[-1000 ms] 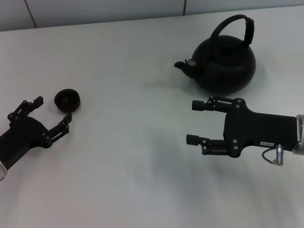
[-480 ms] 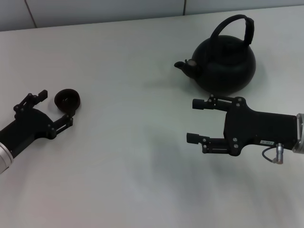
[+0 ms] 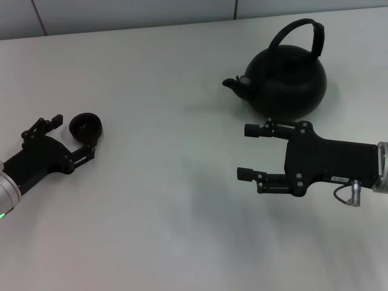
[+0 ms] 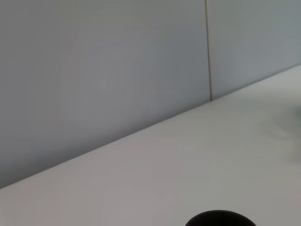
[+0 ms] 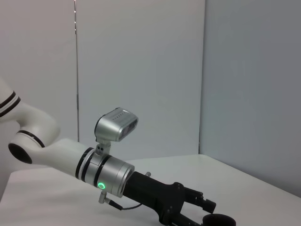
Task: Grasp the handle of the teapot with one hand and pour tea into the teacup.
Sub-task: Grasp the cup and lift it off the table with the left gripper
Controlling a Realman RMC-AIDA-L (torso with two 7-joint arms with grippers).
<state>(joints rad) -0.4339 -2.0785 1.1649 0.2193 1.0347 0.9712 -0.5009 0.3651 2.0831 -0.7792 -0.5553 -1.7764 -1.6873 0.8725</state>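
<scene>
On white table (image 3: 157, 182), teapot (image 3: 285, 85).

My right gripper (image 3: 244, 151): matte black, two slim jointed fingers w/ square tips, silver screws at joints, small white label on palm block, silver-grey wrist w/ looped cable + metal plug. My left gripper (image 3: 74, 138): same black build, silver cuff. Right wrist view: left arm white w/ black rings, silver camera housing, green LED on silver collar.
</scene>
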